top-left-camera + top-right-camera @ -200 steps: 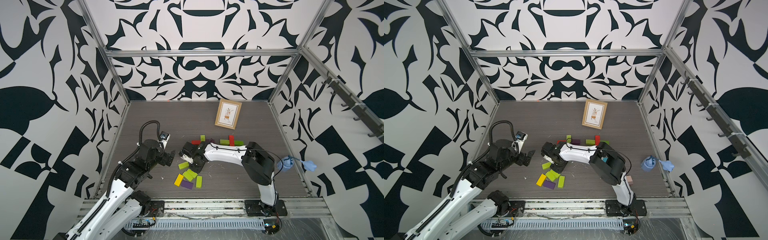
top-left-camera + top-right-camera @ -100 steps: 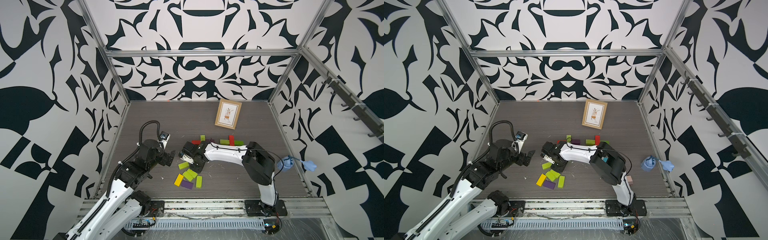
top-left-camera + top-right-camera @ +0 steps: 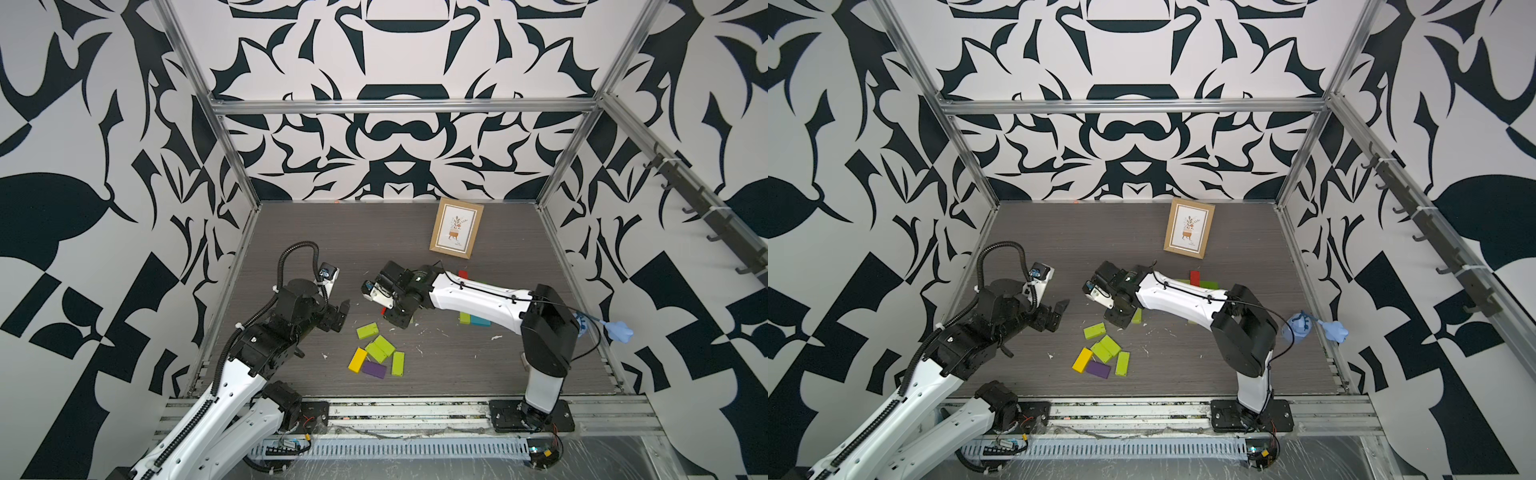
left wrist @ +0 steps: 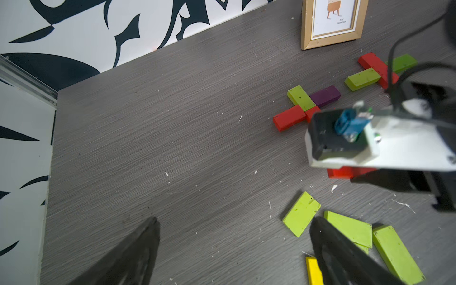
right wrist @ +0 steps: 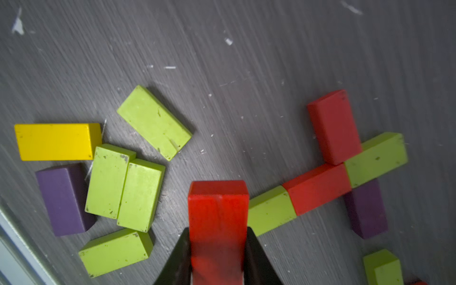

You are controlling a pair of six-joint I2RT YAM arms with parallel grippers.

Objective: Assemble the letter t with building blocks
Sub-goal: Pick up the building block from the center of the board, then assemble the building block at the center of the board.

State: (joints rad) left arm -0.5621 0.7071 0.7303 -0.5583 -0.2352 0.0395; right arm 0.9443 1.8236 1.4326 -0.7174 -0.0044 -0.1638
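While the loose building blocks (image 3: 376, 357), yellow, purple and several lime ones, lie flat in a small cluster on the near part of the counter (image 3: 457, 374), the left gripper (image 4: 234, 222) hangs just beside them, fingers spread wide with nothing between them. Just past the cluster, the right gripper (image 5: 218, 230) pinches a red block (image 5: 218, 204) by its long sides, close to the lime end of a cross-shaped arrangement of lime, red and purple blocks (image 5: 317, 188). Farther back sit a second small group of blocks (image 4: 370, 74) and a picture frame (image 3: 456, 227).
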